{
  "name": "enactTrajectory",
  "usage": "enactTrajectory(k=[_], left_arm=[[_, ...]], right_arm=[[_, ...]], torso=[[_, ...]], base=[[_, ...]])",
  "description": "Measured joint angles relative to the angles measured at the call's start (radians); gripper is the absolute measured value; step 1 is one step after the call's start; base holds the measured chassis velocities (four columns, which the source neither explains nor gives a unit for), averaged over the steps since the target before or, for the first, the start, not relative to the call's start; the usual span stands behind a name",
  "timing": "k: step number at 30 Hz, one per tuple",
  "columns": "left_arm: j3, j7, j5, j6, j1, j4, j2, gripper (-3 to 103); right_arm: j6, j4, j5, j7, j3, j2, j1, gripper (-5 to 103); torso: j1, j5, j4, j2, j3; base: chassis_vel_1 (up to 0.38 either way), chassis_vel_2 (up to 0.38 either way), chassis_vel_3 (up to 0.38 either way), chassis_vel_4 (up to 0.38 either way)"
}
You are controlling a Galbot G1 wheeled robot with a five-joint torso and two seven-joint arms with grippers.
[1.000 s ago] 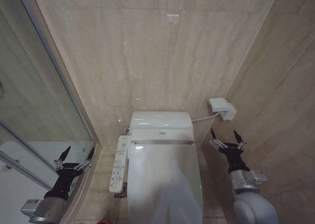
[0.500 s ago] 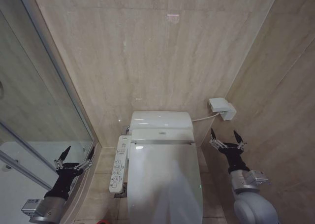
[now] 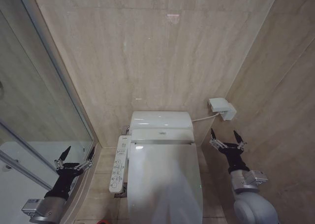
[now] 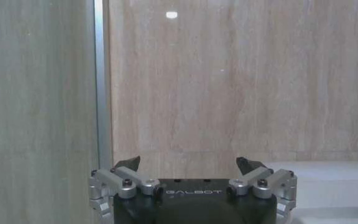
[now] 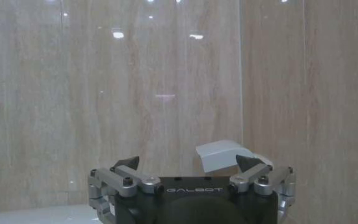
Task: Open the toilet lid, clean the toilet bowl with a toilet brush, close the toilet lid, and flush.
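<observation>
— Anything different from half a second back?

— Nothing I can make out. Both arms sit where they were and the toilet has not shifted.

— Go across from the left, then.

— At the far left runs a glass shower partition [image 3: 44,101] with its metal frame. Low in front of it the left gripper [image 3: 76,153] points up and away, fingers spread wide with nothing between them and nothing touching them. The left wrist view shows the same: the left gripper [image 4: 190,162] with its two dark tips well apart, bare wall tile beyond.

— And the middle?

— A long white button panel [image 3: 118,164] lies along the left side of the toilet bowl [image 3: 129,197]. The bowl itself is covered: the toilet lid [image 3: 165,179] is down, flat and closed, with the white tank unit [image 3: 161,121] behind it against the wall.

— The right side?

— A small white box [image 3: 222,108] is fixed to the wall, a cable running from it toward the tank. Below it the right gripper [image 3: 227,136] stands just beside the lid's right edge without touching it, fingers parted, empty. In its own wrist view the right gripper [image 5: 190,162] is equally spread, with that white box [image 5: 223,155] beyond the tips.
</observation>
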State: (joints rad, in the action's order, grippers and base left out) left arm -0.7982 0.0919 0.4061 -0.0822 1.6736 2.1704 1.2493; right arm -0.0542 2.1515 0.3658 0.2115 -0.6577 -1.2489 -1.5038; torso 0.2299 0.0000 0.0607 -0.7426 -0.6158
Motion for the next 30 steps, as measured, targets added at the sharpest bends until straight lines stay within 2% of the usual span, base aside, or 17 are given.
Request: enactTrajectory(k=[22, 30], left_arm=[[0.0, 0.0, 0.001, 0.001, 0.0, -0.001, 0.0, 100], [0.0, 0.0, 0.001, 0.001, 0.0, -0.001, 0.0, 100]], right_arm=[[0.0, 0.0, 0.0, 0.0, 0.0, 0.0, 0.0, 100], [0.0, 0.0, 0.0, 0.0, 0.0, 0.0, 0.0, 100]], torso=[[0.0, 0.0, 0.0, 0.0, 0.0], [0.0, 0.0, 0.0, 0.0, 0.0]], base=[[0.0, 0.0, 0.0, 0.0], [0.098, -0.081, -0.101, 0.111]])
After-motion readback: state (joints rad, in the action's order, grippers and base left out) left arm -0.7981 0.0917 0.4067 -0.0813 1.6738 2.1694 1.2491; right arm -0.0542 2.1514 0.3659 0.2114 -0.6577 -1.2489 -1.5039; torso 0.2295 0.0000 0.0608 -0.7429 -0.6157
